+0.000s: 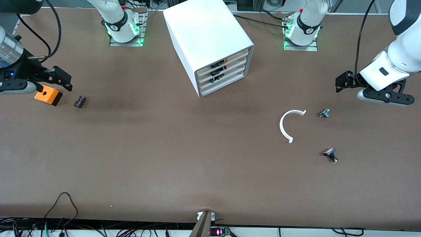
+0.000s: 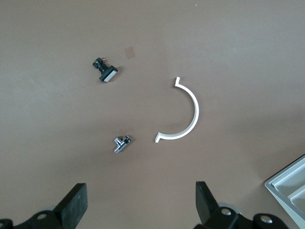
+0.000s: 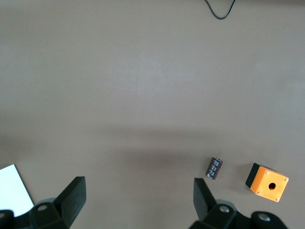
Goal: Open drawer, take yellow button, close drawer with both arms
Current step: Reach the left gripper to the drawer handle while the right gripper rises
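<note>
The white cabinet point(image 1: 210, 36) stands mid-table near the arms' bases, its four cream-fronted trays pushed in. The drawer point(image 1: 227, 60) is the uppermost tray. A dark and orange speck shows at its front slot; I cannot tell if it is the button. My left gripper point(image 1: 339, 85) point(image 2: 141, 205) hangs open over bare table at the left arm's end, with nothing between its fingers. My right gripper point(image 1: 67, 82) point(image 3: 138, 202) hangs open and empty over the table at the right arm's end, beside an orange box.
The orange square box with a hole point(image 1: 48, 95) point(image 3: 267, 182) and a small dark cylinder point(image 1: 80, 101) point(image 3: 214, 168) lie at the right arm's end. A white C-shaped strip point(image 1: 289, 126) point(image 2: 183, 112), a silver knob piece point(image 1: 324, 113) point(image 2: 122, 143) and a black one point(image 1: 330, 154) point(image 2: 106, 71) lie toward the left arm's end.
</note>
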{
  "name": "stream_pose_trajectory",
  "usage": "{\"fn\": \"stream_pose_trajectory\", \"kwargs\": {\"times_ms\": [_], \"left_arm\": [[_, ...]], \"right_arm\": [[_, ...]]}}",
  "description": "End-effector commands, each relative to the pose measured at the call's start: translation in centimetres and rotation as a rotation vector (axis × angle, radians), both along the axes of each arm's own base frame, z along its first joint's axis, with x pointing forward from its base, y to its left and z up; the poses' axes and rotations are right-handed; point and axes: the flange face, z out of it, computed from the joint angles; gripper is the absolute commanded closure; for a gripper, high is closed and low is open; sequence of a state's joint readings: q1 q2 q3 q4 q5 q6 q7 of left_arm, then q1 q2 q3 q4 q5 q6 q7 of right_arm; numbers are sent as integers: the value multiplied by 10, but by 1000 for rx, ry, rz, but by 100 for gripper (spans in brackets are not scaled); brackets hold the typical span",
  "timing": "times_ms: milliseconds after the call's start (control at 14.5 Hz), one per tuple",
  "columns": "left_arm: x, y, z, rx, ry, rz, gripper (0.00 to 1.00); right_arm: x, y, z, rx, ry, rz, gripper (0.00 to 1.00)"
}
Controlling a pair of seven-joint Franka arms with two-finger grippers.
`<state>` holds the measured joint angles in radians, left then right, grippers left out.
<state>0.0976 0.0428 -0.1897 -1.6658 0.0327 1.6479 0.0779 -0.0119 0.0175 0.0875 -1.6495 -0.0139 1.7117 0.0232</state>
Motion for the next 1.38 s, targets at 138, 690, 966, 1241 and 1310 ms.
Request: {"fn": "stream_pose_trajectory", "kwargs": {"times_ms": [138, 690, 966, 1241, 1310], "left_arm": [[0, 3, 6, 8, 6, 15, 0], [-25, -16, -8, -172, 236, 9, 0], [-33, -60, -42, -370, 449, -39, 0], [-16, -98, -89, -632, 491, -64, 1], [-13, -111, -107, -707, 455, -95, 1]], "right_arm": [[0, 20, -22, 15, 73, 4, 0], [19, 91, -61, 14, 77, -74, 0], [19, 116, -78, 16, 107, -110, 0], [29, 160, -79, 13, 96, -191, 0], [30, 170, -86, 9, 104, -202, 0]]}}
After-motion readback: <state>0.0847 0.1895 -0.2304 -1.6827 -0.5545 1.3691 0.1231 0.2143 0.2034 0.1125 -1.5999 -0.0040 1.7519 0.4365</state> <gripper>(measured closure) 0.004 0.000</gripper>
